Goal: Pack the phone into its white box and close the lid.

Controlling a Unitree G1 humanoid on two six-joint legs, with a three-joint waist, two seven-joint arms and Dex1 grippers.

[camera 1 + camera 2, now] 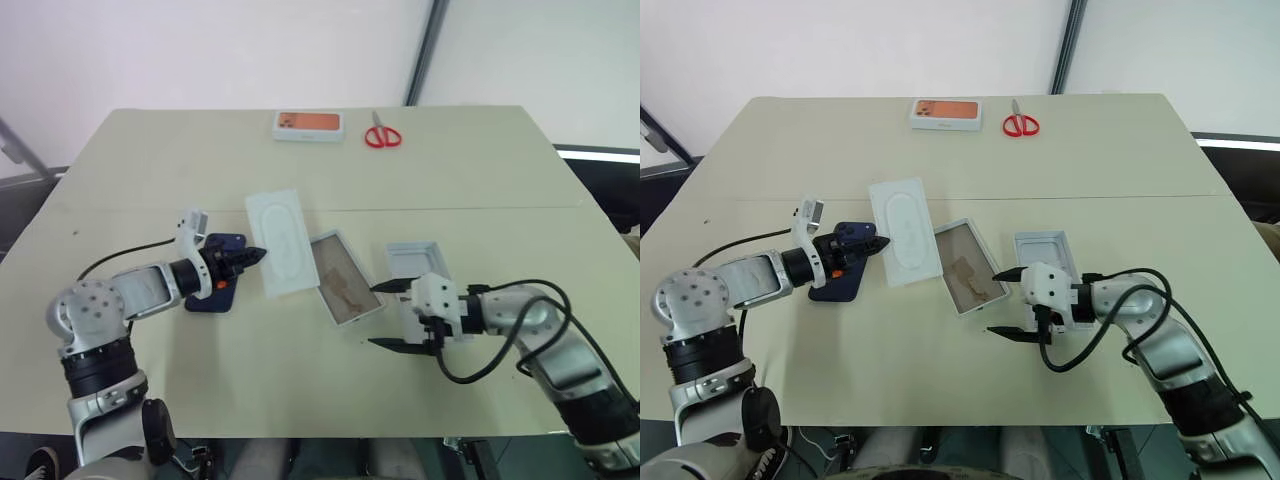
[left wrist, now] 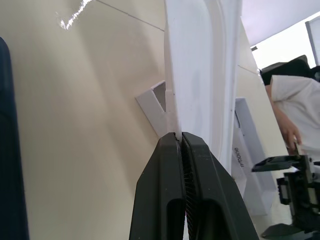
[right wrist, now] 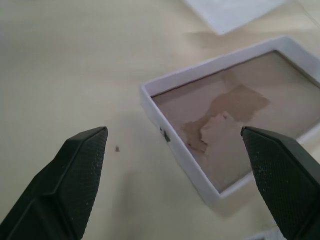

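The left hand (image 1: 262, 254) is pinched fully closed on the near edge of the flat white insert (image 1: 281, 241), which lies just left of the white box (image 1: 345, 279); the left wrist view shows the two black fingers (image 2: 165, 195) pressed together with the insert's thin rim caught between them. The right hand (image 1: 387, 314) hangs with its fingers spread wide, holding nothing, just in front of the white box's right corner. The white box sits open near the middle of the bench (image 1: 470, 160), its brownish floor bare. The phone (image 1: 217, 276) lies on the bench well left of the white box, under the left hand, not yet packed. The lid (image 1: 418, 270) rests hollow side up just right of the white box. At the far edge stand a white box with an orange picture (image 1: 308, 125) and red scissors (image 1: 381, 134). By this showing, the packing has barely begun: phone in, then lid on, both remain.
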